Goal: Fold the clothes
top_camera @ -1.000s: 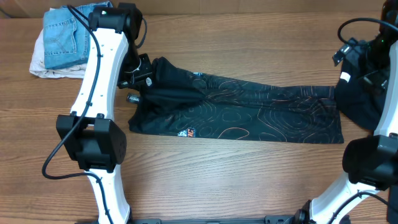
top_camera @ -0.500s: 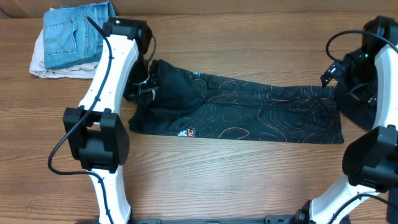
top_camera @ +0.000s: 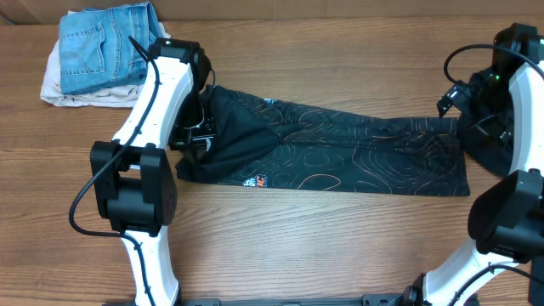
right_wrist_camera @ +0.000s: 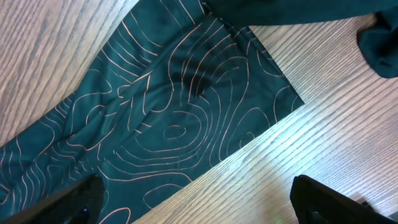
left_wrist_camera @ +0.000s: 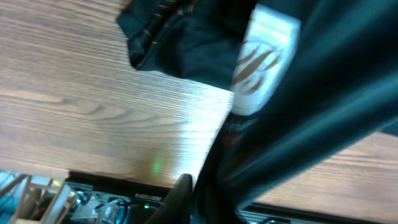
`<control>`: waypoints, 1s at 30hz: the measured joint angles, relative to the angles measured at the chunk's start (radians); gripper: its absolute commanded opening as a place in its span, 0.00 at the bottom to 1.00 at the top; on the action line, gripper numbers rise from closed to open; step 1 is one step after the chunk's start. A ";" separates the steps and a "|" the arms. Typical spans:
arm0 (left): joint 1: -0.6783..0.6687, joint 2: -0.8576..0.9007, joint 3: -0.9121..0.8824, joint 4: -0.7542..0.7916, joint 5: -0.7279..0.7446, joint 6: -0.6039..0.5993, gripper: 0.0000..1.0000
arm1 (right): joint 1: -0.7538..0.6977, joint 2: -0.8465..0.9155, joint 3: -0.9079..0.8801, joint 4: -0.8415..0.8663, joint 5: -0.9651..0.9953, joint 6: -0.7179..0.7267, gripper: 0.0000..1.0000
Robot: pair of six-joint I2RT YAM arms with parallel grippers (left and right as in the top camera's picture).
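Left arm has dropped in over the jersey's left end since a second ago, and the bunched-up hump there now lies flatter; the right arm has dropped lower over the right end too. On the wooden table (top_camera: 340,246) the black jersey (top_camera: 340,153) with orange contour lines stretches across the middle as one long band, so I'd guess it's already folded lengthwise and waiting to be doubled end to end. Another dark garment (top_camera: 489,144) lies just beside its right end. Folded blue jeans (top_camera: 98,42) sit on a pale cloth (top_camera: 55,81) at the far left corner, well apart, probably the done pile. The left gripper (top_camera: 195,136) is down on the collar end, jaws shut on the cloth. The right gripper (right_wrist_camera: 196,183) hovers over the right end, jaws wide, holding nothing.

Writing: the white neck label (left_wrist_camera: 261,59) has a brown looping mark, maybe a "B", not readable; the white-and-red logo patch (top_camera: 255,181) on the near hem is too small to read.
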 measured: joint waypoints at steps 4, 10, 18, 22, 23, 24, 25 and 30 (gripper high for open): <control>0.000 0.000 0.000 0.000 -0.032 0.005 0.19 | 0.000 0.000 -0.026 0.029 0.000 0.001 1.00; 0.000 0.000 -0.001 0.000 -0.050 0.009 0.29 | 0.000 -0.006 -0.124 0.163 -0.046 0.001 0.99; 0.000 0.000 -0.001 0.000 -0.051 0.013 0.40 | 0.000 -0.005 -0.233 0.336 -0.138 0.046 0.84; 0.000 0.000 -0.001 0.000 -0.054 0.017 0.41 | -0.001 0.001 -0.233 0.372 -0.135 0.099 0.67; 0.000 0.000 -0.001 0.001 -0.054 0.017 0.41 | -0.002 0.004 -0.233 0.376 -0.127 0.118 0.65; 0.000 0.000 -0.001 0.004 -0.055 0.017 0.41 | -0.003 0.010 -0.233 0.385 -0.117 0.133 0.65; 0.000 0.000 -0.001 0.008 -0.055 0.018 0.42 | -0.005 0.013 -0.233 0.389 -0.112 0.140 0.65; 0.000 0.000 -0.001 0.020 -0.055 0.019 0.42 | -0.016 0.059 -0.233 0.412 -0.068 0.166 0.65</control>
